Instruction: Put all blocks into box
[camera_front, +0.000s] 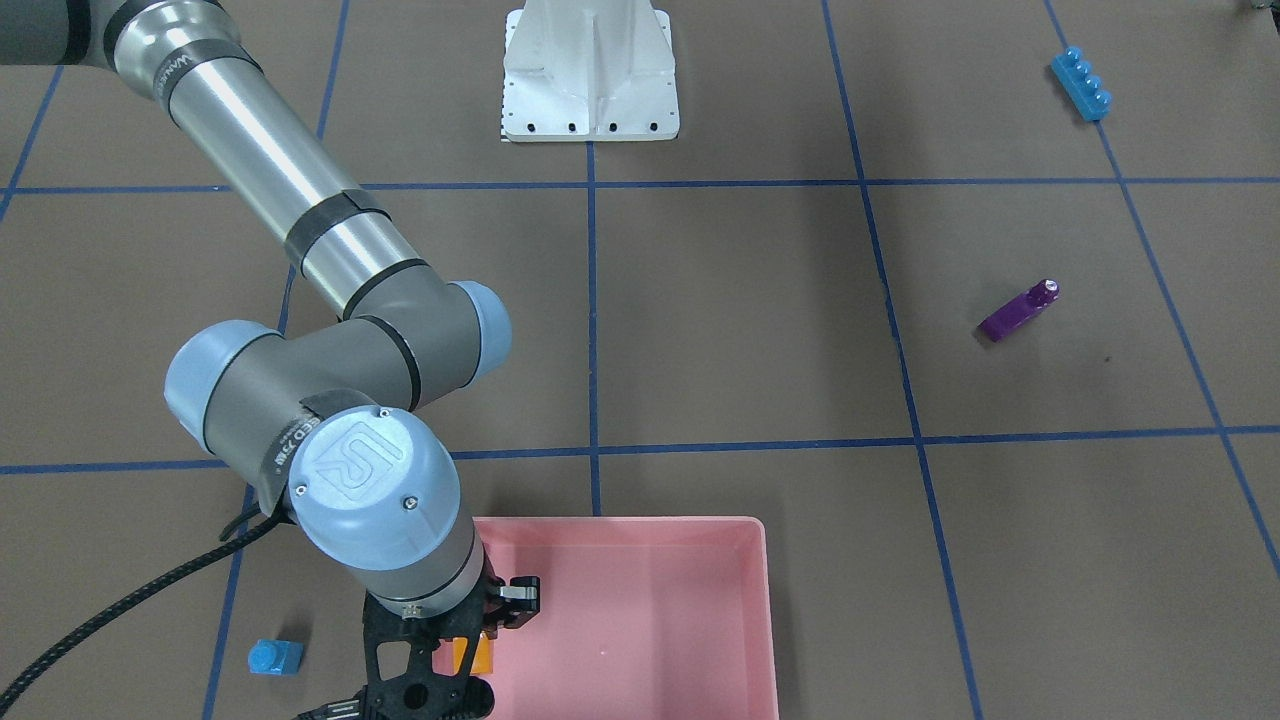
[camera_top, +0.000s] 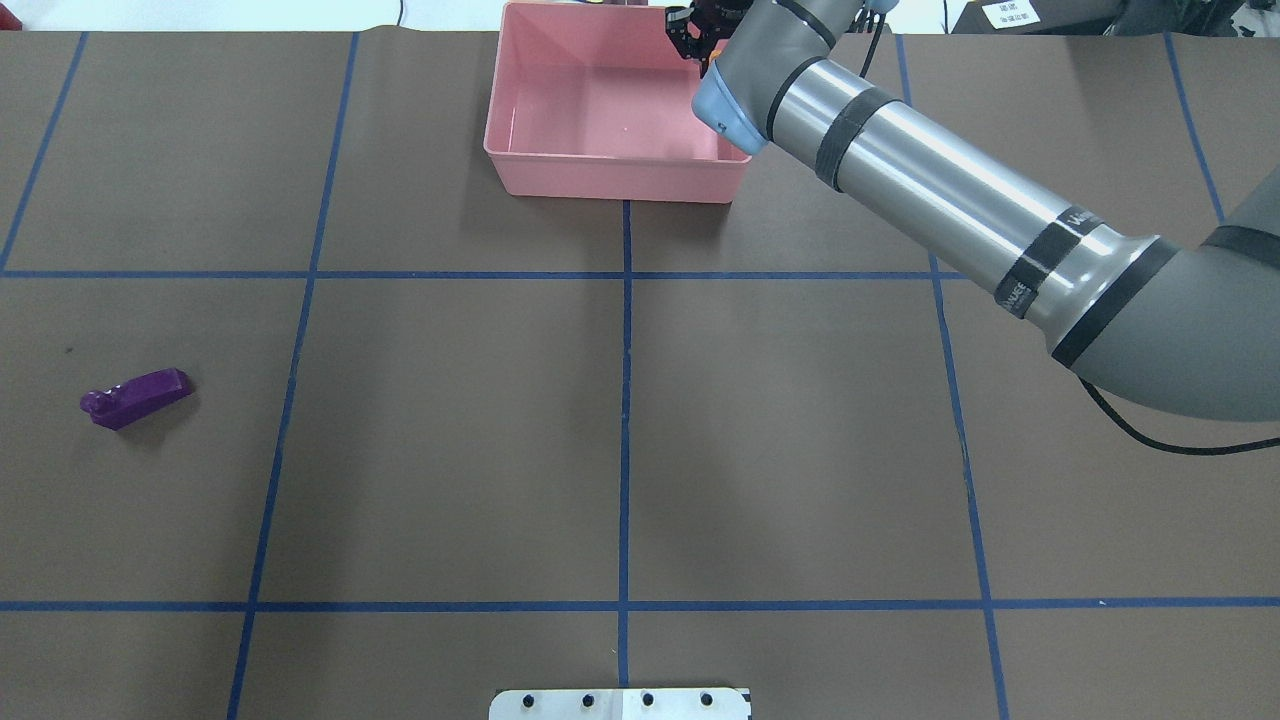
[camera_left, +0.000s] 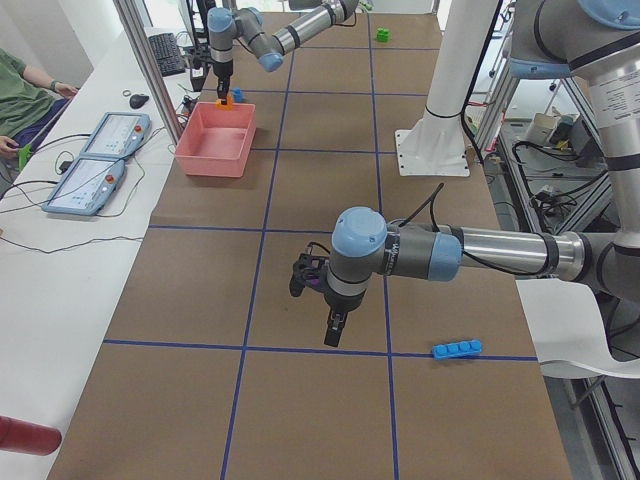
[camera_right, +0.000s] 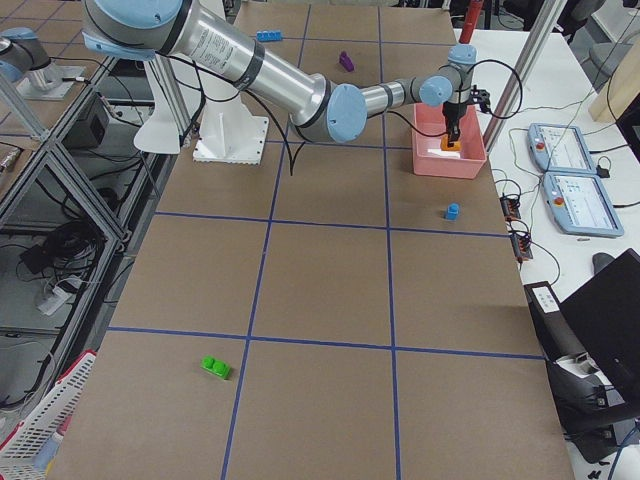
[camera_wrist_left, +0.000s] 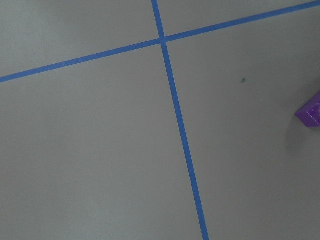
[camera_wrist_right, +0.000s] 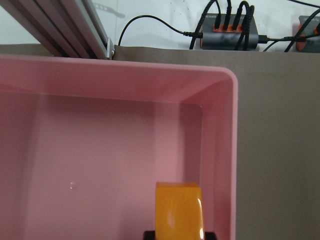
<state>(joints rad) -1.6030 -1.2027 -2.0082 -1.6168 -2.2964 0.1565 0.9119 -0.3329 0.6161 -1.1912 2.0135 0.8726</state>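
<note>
Where the bench (camera_top: 780, 450) ends on the robot's left: the long blue block (camera_front: 1082, 85) lies alone; well apart from the box
Purple block (camera_top: 135, 397): on its side on the bench, left of centre; well apart from the box; only a corner of it shows at the edge of the left wrist view
Left gripper (camera_left: 333, 333): hangs over the bench near the purple block; seen from the side only, so I cannot tell whether its fingers are apart or together
Box (camera_top: 615, 180): pink; at the bench's far edge, about midway along
Orange block (camera_wrist_right: 178, 210): within the box's walls, near a corner on the robot's right; whether it touches the box's bottom I cannot tell
Right gripper (camera_front: 470, 640): points down into that corner; fingers clamped on the orange block
Tiny blue block (camera_front: 275, 657): on the bench near the box's right side, outside it
Green block (camera_right: 214, 367): far toward the bench's right end; well apart from everything else
</note>
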